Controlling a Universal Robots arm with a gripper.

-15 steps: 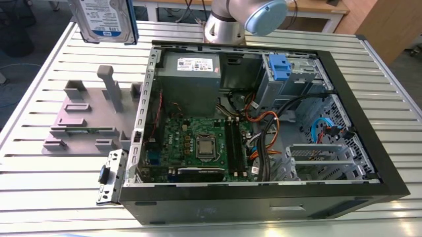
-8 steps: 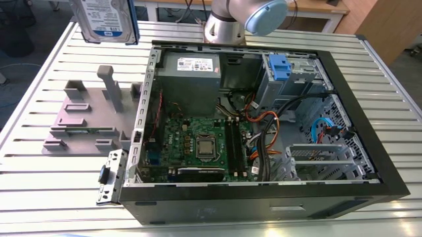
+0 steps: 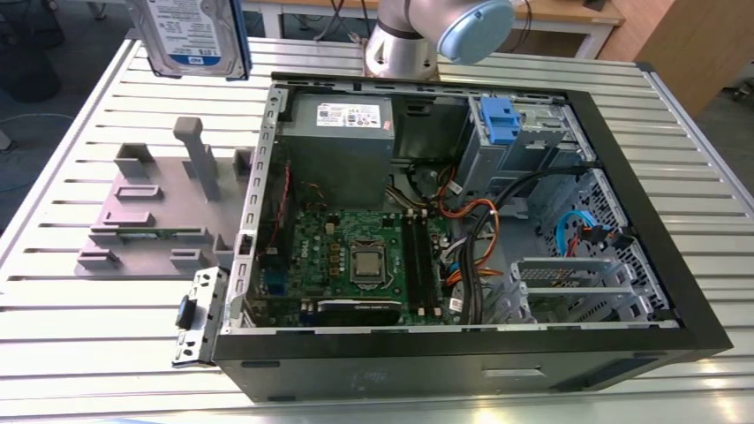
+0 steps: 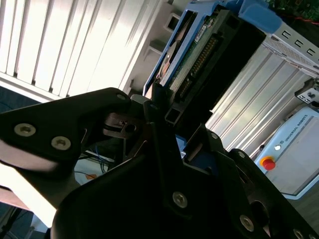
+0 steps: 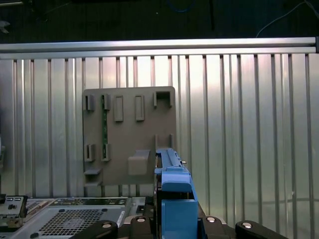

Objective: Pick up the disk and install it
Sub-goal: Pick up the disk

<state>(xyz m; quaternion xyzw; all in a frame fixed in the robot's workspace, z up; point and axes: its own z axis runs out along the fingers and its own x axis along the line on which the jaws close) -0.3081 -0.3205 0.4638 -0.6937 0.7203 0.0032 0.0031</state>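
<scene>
Ribbed metal table — wooden cabinet beyond

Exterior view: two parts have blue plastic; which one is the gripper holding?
The labelled disk, raised above the table at the exterior view's top left; the blue-tabbed cage sits fixed inside the computer case.

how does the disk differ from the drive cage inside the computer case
The disk hangs above the table, clamped in the pincer; the drive cage sits fixed inside the computer case. The disk shows a white-and-blue printed label; the drive cage shows bare metal with a blue tab. Both are silver-grey with blue plastic parts.
</scene>
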